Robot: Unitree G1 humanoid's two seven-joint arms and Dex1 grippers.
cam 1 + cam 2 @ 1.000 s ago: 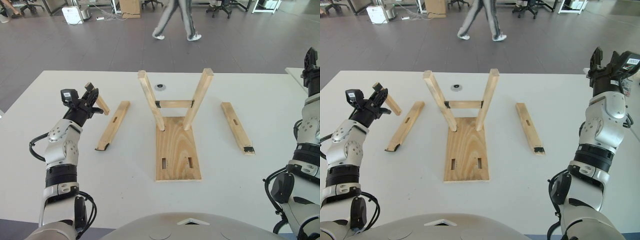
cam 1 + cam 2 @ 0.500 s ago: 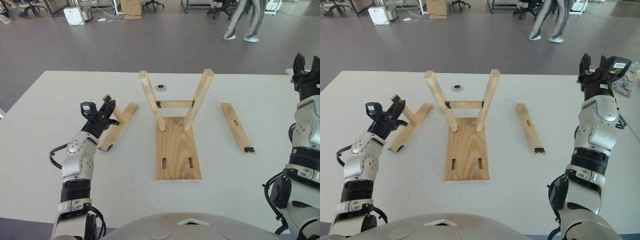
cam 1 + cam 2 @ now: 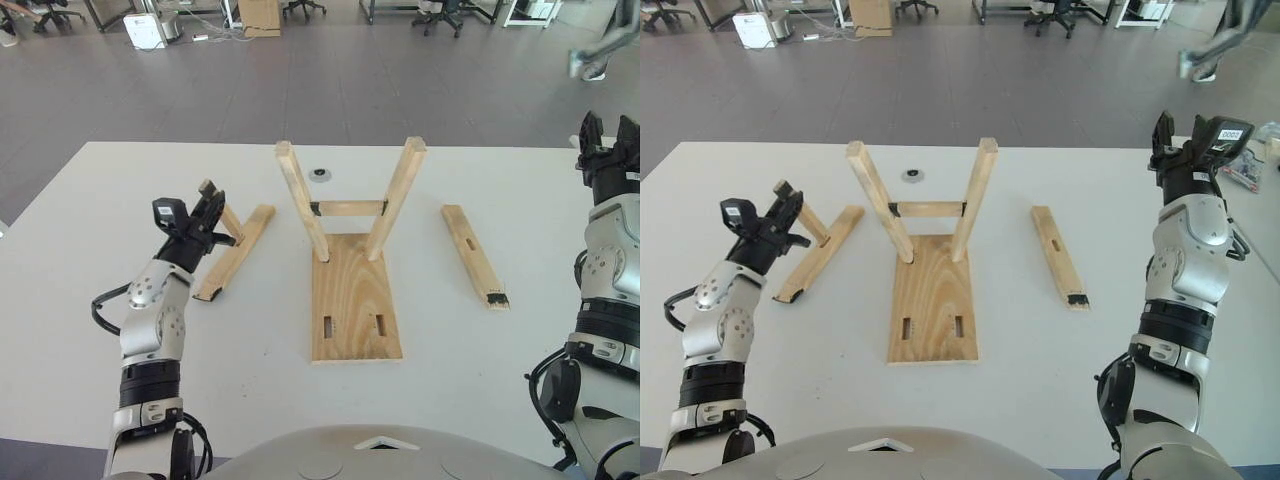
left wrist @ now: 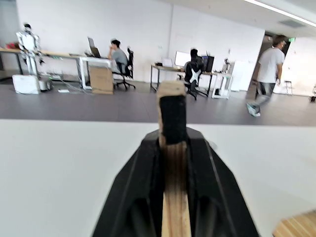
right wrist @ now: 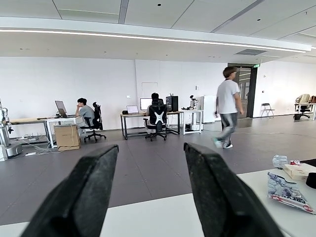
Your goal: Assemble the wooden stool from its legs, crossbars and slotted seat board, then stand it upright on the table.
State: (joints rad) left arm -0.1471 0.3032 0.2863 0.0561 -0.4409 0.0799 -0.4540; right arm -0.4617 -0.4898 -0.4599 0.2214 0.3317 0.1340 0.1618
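Observation:
The slotted seat board [image 3: 355, 305] lies flat mid-table. Two legs [image 3: 302, 200] [image 3: 396, 198] stand up from its far end, joined by a crossbar [image 3: 350, 208]. One loose leg [image 3: 225, 265] lies to its left, another loose leg [image 3: 474, 255] to its right. My left gripper [image 3: 207, 210] is shut on a short wooden crossbar [image 3: 230, 228], held just above the far end of the left loose leg; the left wrist view shows that bar [image 4: 173, 148] clamped between the black fingers. My right gripper [image 3: 1188, 150] is raised over the table's right edge, open and holding nothing.
The white table [image 3: 500, 380] has bare room in front of the seat board and at both sides. A small round dark fitting [image 3: 320, 174] sits behind the standing legs. Small packets [image 5: 286, 190] lie on a neighbouring table at the right.
My left arm has carried the short crossbar from the far left in to the left loose leg, then drawn back slightly. My right gripper has shifted a little inward and lower.

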